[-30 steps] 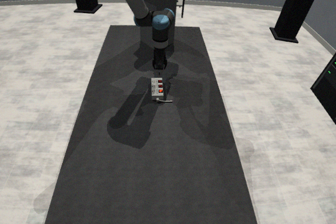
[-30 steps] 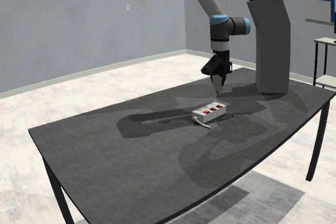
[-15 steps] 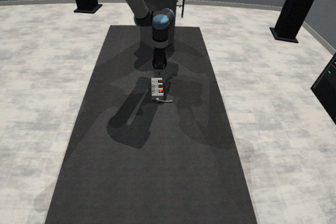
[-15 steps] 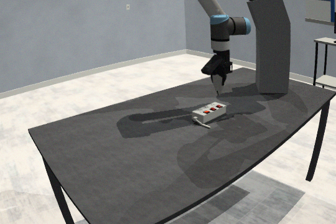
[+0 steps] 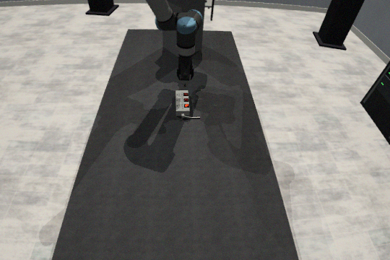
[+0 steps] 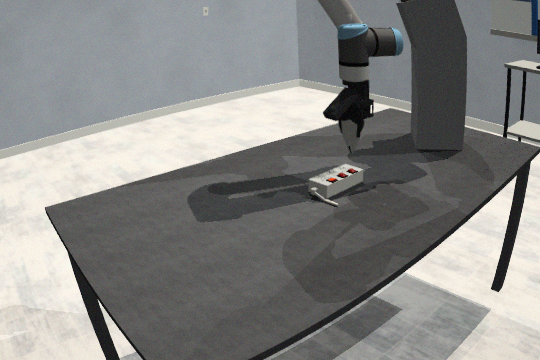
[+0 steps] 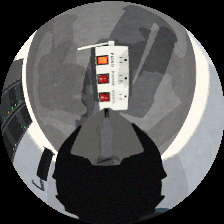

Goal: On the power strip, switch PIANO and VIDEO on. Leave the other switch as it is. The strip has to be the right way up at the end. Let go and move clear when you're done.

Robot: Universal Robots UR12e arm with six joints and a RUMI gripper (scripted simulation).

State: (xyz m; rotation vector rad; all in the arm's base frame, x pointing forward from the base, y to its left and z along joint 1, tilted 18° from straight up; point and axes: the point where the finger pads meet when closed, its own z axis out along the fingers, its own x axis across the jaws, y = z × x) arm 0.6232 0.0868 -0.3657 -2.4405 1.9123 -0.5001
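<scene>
While the small white power strip (image 7: 112, 78) lies face-up on the dark table (image 6: 200, 248), only its far-end red switch (image 7: 102, 60) glows, so presses likely remain for the empty, pinched-together fingers.

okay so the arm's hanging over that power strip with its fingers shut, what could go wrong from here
1. The power strip lies loose on the table; an off-centre push from the shut gripper could slide or tip it.
2. Its three red switches sit close together in a row, so the tip might press a neighbour too.
3. The labels are hard to read, so the wrong switch could be chosen.
</scene>
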